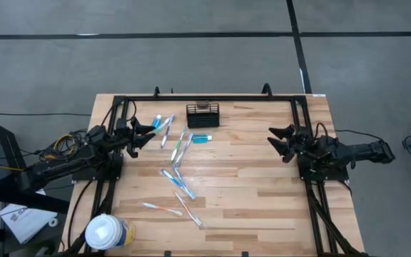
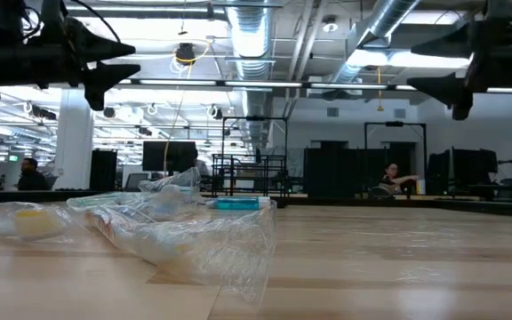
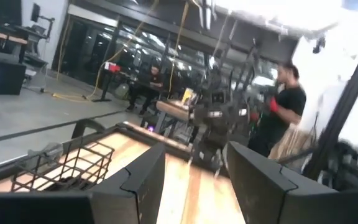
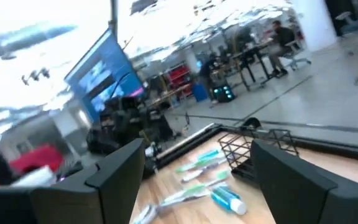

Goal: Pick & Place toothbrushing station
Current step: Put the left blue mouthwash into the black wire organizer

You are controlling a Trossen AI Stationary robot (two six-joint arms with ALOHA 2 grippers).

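1. Although nothing has been gathered yet, the near edge of the bench carries a white-lidded cup, which stands apart from the work and appears to be no part of it.
2. Toothbrushes lie scattered flat across the middle of the bench, some wrapped in clear film (the low view shows crinkled wrapping close to the lens), so they seem laid out loose for collection.
3. Left hand hangs above the bench at the left side, fingers parted, holding nothing; it points toward the brushes and tubes just beside it.
4. Right hand hangs at the right side, well apart from all items, fingers spread wide and empty; judged to be waiting.
5. A teal toothpaste tube lies just in front of the basket, which sits upright near the far edge, open top ready to receive.
6. Hard to make out: the basket's contents (dark mesh hides them) and the exact brush count.
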